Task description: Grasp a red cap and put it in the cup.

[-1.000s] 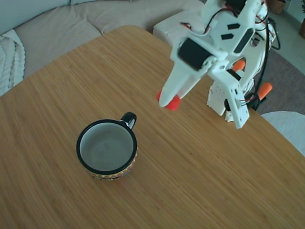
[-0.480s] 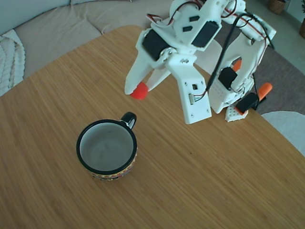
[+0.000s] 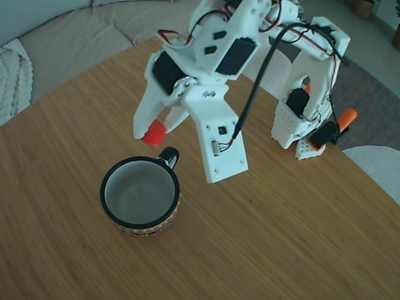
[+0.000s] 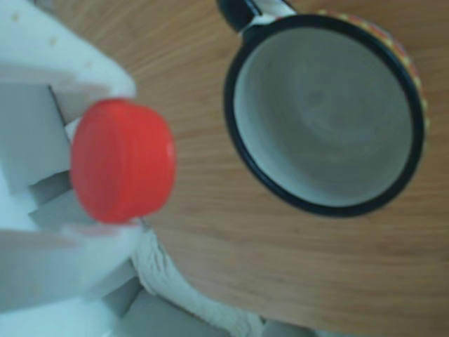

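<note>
Your claw (image 3: 150,132) grips the red cap (image 3: 153,132) between its white fingers, held in the air just above and beside the cup's (image 3: 140,195) black handle; the cup stands upright on the wooden tabletop (image 3: 281,237), its inside bare

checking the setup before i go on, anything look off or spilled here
Nothing stands out. The cup stands upright and empty on the table, no spill. The cap is pinched between the fingers, held clear of the table beside the cup's handle, not yet over the mouth.
</note>
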{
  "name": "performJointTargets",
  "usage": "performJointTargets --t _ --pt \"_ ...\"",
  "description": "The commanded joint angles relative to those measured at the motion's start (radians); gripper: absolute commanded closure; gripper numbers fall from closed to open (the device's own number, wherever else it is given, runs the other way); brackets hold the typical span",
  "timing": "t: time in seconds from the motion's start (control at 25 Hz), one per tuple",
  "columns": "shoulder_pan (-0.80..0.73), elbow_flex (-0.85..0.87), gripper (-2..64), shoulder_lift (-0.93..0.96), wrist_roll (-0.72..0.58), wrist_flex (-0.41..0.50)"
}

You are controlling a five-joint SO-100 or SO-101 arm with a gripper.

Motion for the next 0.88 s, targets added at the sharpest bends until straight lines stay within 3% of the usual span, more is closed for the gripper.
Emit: performJointTargets --t 0.0,0.36,0.84 --pt "-0.002 -0.101 60.1 -0.035 -0.006 -0.009" --pt "-0.098 -0.129 60.1 -0.270 0.000 -0.052" --pt "-0.101 -0.115 59.4 -0.313 -0.002 -0.112"
